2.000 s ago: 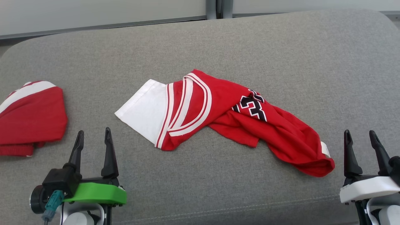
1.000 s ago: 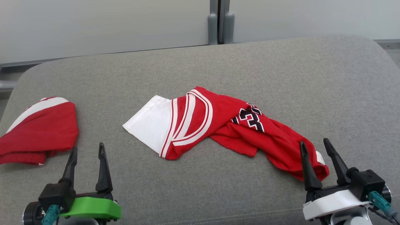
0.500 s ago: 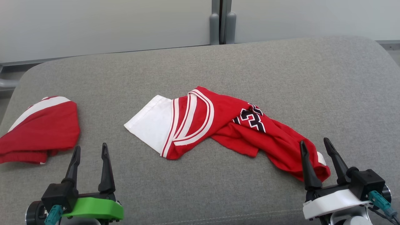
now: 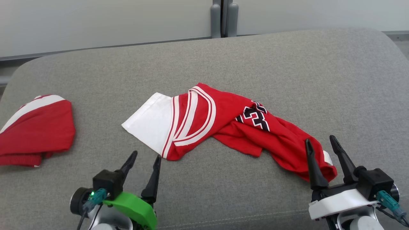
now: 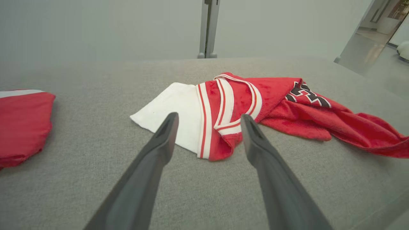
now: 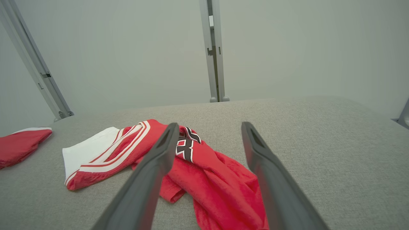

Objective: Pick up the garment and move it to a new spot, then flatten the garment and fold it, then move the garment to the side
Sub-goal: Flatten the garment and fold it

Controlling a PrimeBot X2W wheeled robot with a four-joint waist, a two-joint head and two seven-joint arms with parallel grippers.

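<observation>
The garment (image 4: 223,124) is a red jersey with white trim, a white panel and black numerals, lying crumpled across the middle of the grey cushion (image 4: 287,70). It also appears in the left wrist view (image 5: 236,105) and the right wrist view (image 6: 204,166). My left gripper (image 4: 145,156) is open, tilted toward the garment's near-left corner, a short way in front of it and not touching. My right gripper (image 4: 319,140) is open over the garment's right end; whether it touches the cloth I cannot tell. In each wrist view the fingers (image 5: 159,143) (image 6: 159,150) stand apart with nothing between them.
A second red and white garment (image 4: 35,129) lies bunched at the cushion's left edge, also seen as red cloth (image 5: 22,121) (image 6: 19,142). A pale wall with a metal post (image 4: 222,17) stands behind the cushion. The cushion's seam runs along its front edge (image 4: 223,220).
My left gripper has swung right and turned toward the garment's near-left corner. The right gripper has held its place since a second ago. The camera view has shifted slightly.
</observation>
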